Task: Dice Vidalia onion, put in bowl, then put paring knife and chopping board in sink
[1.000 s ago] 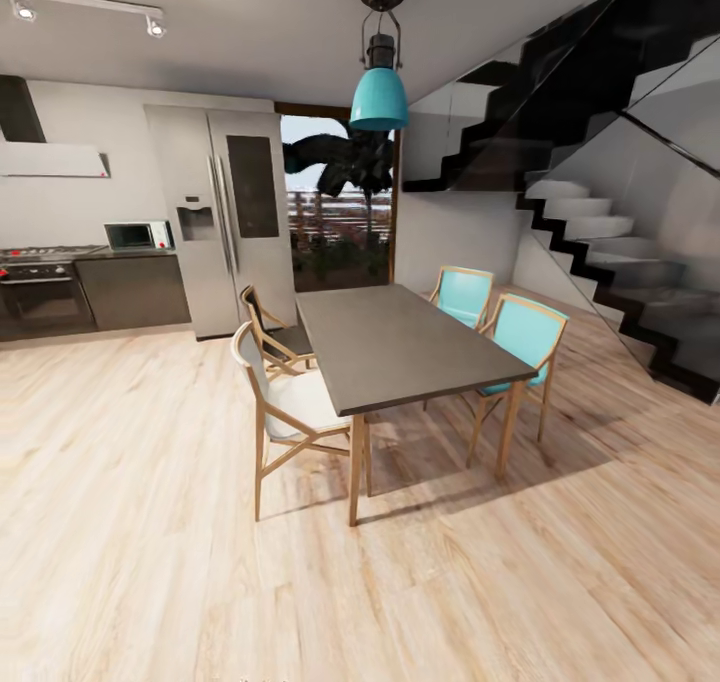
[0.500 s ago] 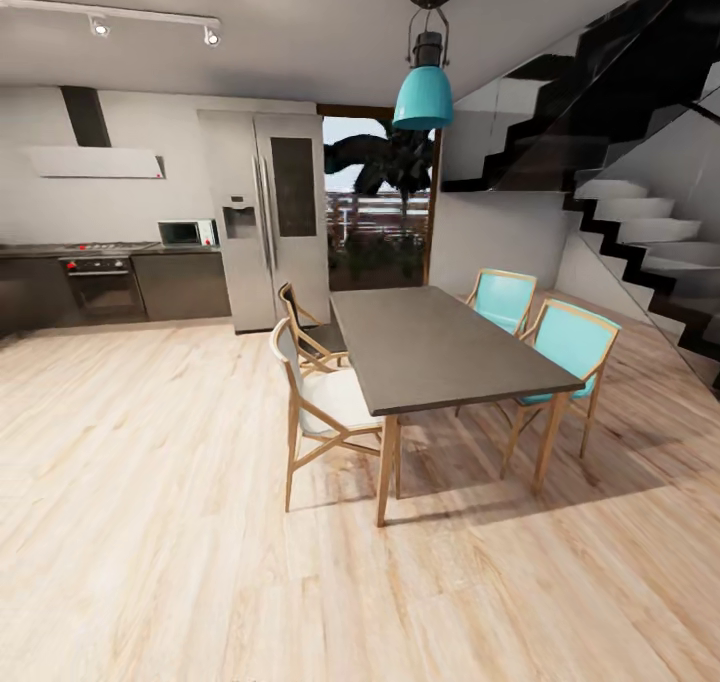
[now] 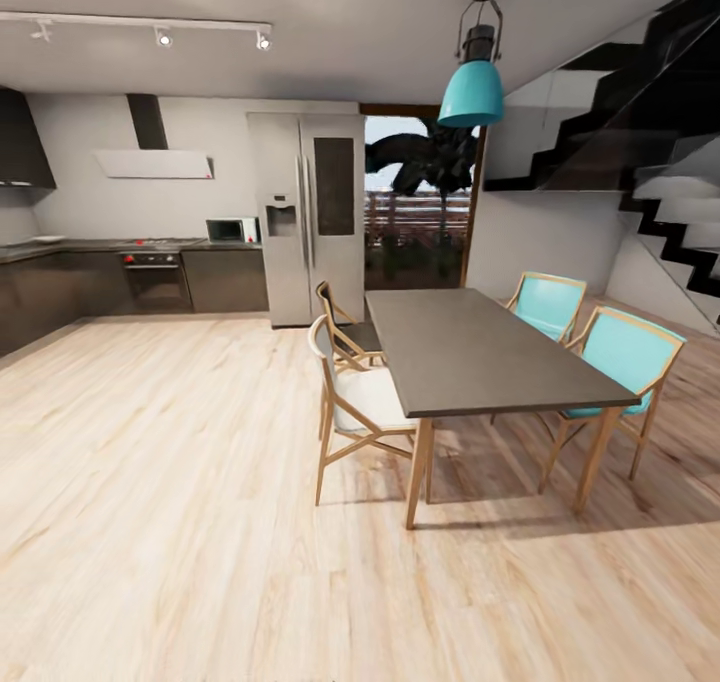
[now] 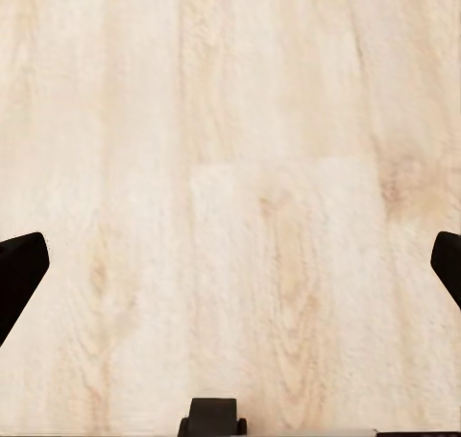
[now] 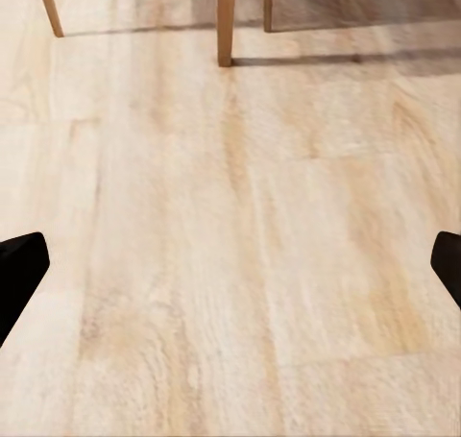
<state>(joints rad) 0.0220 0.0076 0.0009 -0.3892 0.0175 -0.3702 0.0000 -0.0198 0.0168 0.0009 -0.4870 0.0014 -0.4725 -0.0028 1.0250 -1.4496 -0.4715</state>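
Dining table (image 3: 480,357) stands right; countertop (image 3: 100,246) far left behind.

Right wrist camera looks down on the floor (image 5: 240,264), pale wood planks with visible grain and plank joints running lengthwise and across. The right pincer (image 5: 230,269) is spread wide: two black fingertips (image 5: 19,274) enter at opposite edges of the frame, nothing between them, only bare floor beneath. Ahead of the pincer, beyond the fingertips, one wooden leg (image 5: 225,19) stands on the floor, upright. A second leg (image 5: 48,5) stands off to one side, slanted. A grey shadow (image 5: 365,43) lies across the planks beside the upright leg
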